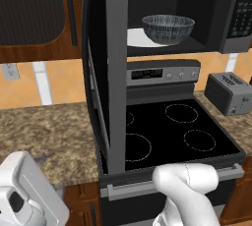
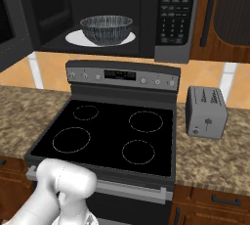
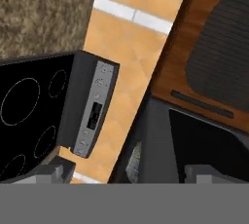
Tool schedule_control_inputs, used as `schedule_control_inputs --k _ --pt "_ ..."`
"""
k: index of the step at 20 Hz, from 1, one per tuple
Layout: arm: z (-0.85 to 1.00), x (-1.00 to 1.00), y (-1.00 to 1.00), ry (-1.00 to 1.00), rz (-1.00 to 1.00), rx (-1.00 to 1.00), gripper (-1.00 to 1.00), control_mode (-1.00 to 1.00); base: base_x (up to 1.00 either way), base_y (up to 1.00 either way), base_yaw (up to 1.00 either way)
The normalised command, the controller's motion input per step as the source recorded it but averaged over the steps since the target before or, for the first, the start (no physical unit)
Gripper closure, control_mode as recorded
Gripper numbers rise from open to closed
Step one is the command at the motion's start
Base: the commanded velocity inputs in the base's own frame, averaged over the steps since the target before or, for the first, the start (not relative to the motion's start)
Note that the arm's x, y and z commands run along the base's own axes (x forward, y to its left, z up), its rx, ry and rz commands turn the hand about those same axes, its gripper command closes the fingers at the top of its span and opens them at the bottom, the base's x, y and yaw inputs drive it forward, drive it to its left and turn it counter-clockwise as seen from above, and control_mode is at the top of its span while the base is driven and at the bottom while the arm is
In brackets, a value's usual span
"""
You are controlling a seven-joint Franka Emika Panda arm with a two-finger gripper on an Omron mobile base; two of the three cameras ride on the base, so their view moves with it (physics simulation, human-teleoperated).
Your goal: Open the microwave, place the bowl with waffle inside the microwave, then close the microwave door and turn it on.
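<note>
Streaked round bowl (image 2: 107,29) inside microwave (image 2: 124,4) (glossy black-fronted).

— What carries things here?
— The speckled brown counter (image 2: 215,155) runs along both sides of the black-topped stove (image 2: 112,136); the toaster (image 2: 206,111) stands on its right stretch, near the back edge, just beside the stove; the left stretch (image 1: 44,136) lies beside the stove's other edge.
— And higher up?
— The microwave (image 2: 122,13) floor holds a white round plate (image 2: 73,38); the bowl (image 2: 106,29) sits on that plate, toward the front edge.
</note>
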Motion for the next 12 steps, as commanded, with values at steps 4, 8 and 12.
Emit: schedule_control_inputs --k 4,8,12 --pt "-0.11 0.98 0.04 0.05 -0.31 -0.18 -1.0 -1.0 0.0 0.0 0.0" --pt "0.17 0.29 -0.04 -0.04 -0.33 -0.08 -1.0 -1.0 0.0 0.0 0.0" --pt "0.19 -0.04 -0.57 -0.07 -0.33 0.0 -1.0 -1.0 0.0 0.0 0.0"
